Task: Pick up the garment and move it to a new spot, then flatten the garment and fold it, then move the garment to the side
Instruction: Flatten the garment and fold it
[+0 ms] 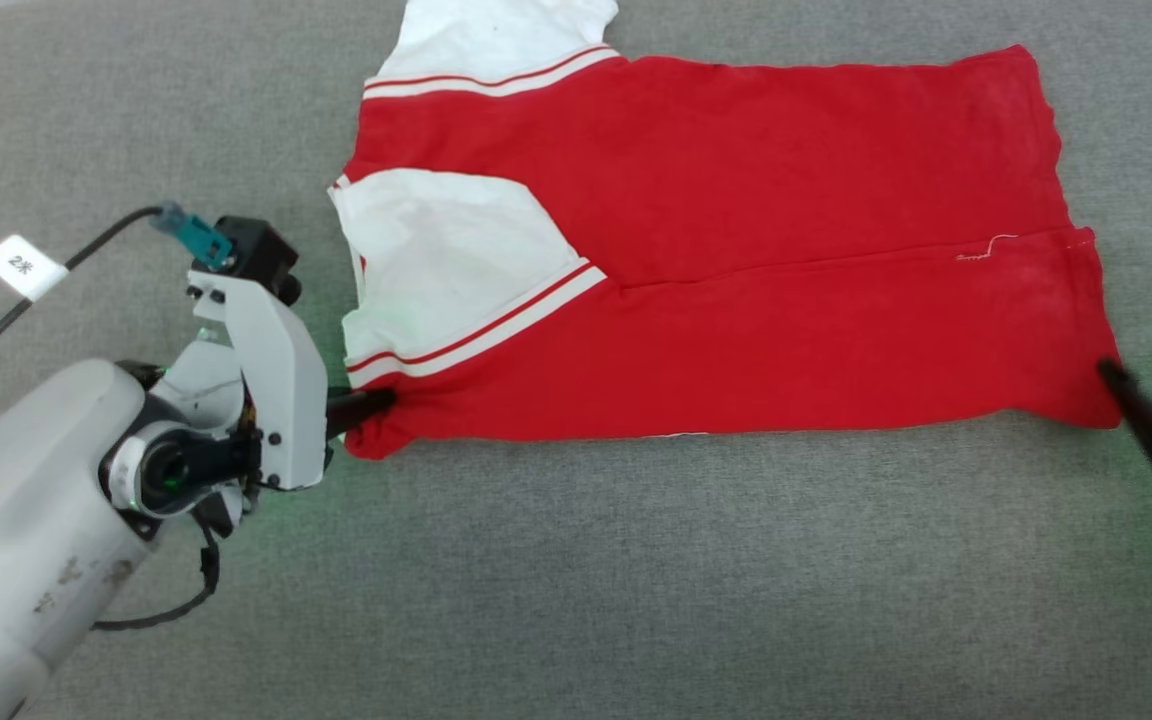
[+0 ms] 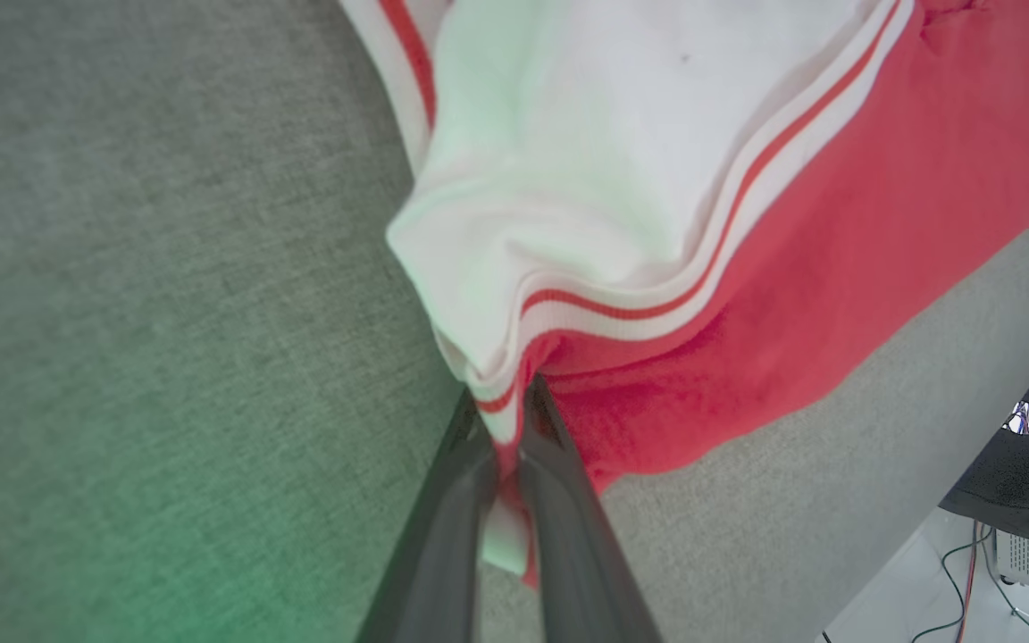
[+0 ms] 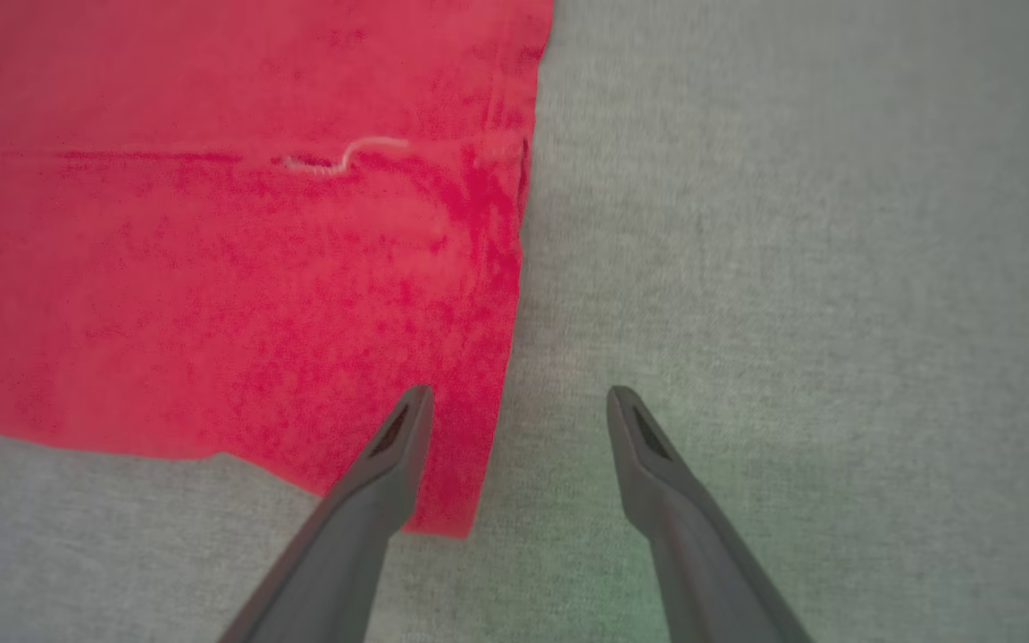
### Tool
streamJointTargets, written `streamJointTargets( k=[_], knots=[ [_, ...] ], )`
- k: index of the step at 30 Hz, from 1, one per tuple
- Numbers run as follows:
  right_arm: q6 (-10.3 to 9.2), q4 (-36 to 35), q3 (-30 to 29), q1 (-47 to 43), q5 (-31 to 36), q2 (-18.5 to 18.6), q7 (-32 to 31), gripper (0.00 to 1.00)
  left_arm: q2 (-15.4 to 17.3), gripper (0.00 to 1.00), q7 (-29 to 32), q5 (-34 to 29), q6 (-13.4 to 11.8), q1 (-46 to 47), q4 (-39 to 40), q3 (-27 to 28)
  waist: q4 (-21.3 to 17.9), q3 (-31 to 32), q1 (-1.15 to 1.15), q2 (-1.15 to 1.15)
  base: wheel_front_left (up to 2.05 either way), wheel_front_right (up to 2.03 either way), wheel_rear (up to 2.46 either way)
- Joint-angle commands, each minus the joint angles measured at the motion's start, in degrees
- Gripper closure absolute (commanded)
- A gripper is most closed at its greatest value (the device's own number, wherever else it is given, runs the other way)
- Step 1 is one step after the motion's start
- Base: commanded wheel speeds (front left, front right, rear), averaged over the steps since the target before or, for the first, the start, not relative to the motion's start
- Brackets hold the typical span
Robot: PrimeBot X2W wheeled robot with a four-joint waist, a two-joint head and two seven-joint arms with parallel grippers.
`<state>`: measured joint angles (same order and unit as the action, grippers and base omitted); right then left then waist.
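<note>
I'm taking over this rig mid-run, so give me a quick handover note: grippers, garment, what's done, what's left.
Left gripper: jaws shut on the near left corner of the garment, by the white sleeve.
Right gripper: jaws open, straddling the near right corner, not gripping.
Done: garment laid flat on the grey surface, near side apparently folded in.
Left: close right, finish folding, move it aside.

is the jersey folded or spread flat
Folded: the garment has a white sleeve laid over its red body and a layer edge across.
</note>
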<state>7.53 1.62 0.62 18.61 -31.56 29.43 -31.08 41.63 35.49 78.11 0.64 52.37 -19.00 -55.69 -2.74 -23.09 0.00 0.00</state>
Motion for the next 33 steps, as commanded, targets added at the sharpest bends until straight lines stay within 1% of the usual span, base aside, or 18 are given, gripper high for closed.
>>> streamJointTargets(
  k=[1, 5, 8, 9, 11, 12, 16, 18, 21, 24, 30, 33],
  knots=[
    [-0.06, 0.6, 1.0, 1.1, -0.3, 0.1, -2.4, 0.0, -2.0, 1.0, 0.0, -0.4, 0.3, -1.2, -0.6, -1.4, 0.3, -0.3, 0.0, 0.0, 0.0, 0.0, 0.0],
    [-0.06, 2.8, 3.4, 2.7, -2.3, 0.4, -11.0, 0.0, -3.0, 1.0, -0.5, -1.3, 1.1, -0.7, -0.9, -1.8, 1.1, -0.8, 0.0, 0.0, 0.0, 0.0, 0.0],
    [-0.06, 4.6, 4.9, 3.8, -3.0, 0.8, -15.2, 0.0, -3.9, 1.0, -1.4, -1.6, 1.8, -0.2, -1.2, -1.7, 2.0, -1.2, 0.0, 0.0, 0.0, 0.0, 0.0],
    [-0.06, 4.9, 5.6, 4.5, -3.3, 0.9, -16.7, 0.29, -4.4, 1.0, -1.9, -2.0, 1.9, 0.0, -1.5, -1.8, 2.4, -1.2, 0.0, 0.0, 0.0, 0.0, 0.0],
    [-0.05, 5.0, 5.9, 4.6, -4.0, 0.8, -17.7, 0.75, -4.7, 1.0, -2.3, -2.1, 2.3, 0.1, -1.8, -1.8, 2.7, -1.2, 0.0, 0.0, 0.0, 0.0, 0.0],
    [-0.04, 5.0, 6.0, 4.5, -4.3, 0.9, -18.1, 1.0, -4.9, 1.0, -2.4, -2.1, 2.3, 0.0, -2.0, -1.9, 2.9, -1.0, 0.0, 0.0, 0.0, 0.0, 0.0],
    [-0.06, 4.7, 4.5, 3.2, -4.9, 1.7, -18.7, 1.0, -4.9, 1.0, -3.2, -1.2, 3.1, -1.4, -2.0, -1.5, 3.2, 0.3, 0.0, 0.0, 0.0, 0.0, 0.0],
    [-0.06, 4.4, 3.4, 2.4, -5.1, 1.9, -18.3, 1.0, -4.4, 1.0, -4.0, -0.6, 3.4, -2.6, -1.5, -1.1, 3.3, 1.3, 0.0, 0.0, 0.0, 0.0, 0.0],
    [-0.06, 3.2, 2.4, 0.6, -5.6, 2.5, -18.6, 1.0, -2.6, 1.0, -5.2, 0.0, 3.2, -4.8, 0.6, -0.7, 3.4, 2.7, 0.0, 0.0, 0.0, 0.0, 0.0],
    [-0.06, 1.4, 0.9, -2.0, -6.0, 3.1, -18.8, 1.0, -0.2, 1.0, -6.8, 0.5, 2.7, -7.5, 4.4, -0.2, 3.7, 3.7, 0.0, 0.0, 0.0, 0.0, 0.0],
    [-0.06, -3.2, -2.3, -8.4, -5.9, 3.9, -20.0, 1.0, 4.9, 1.0, -10.4, 0.6, -0.5, -14.0, 14.5, 0.2, 4.3, 4.6, 0.0, 0.0, 0.0, 0.0, 0.0],
    [-0.06, -5.8, -4.1, -11.4, -5.8, 4.0, -21.0, 1.0, 6.5, 1.0, -11.9, 0.5, -2.4, -16.6, 18.9, 0.1, 4.6, 4.9, 0.0, 0.0, 0.0, 0.0, 0.0]
  ],
)
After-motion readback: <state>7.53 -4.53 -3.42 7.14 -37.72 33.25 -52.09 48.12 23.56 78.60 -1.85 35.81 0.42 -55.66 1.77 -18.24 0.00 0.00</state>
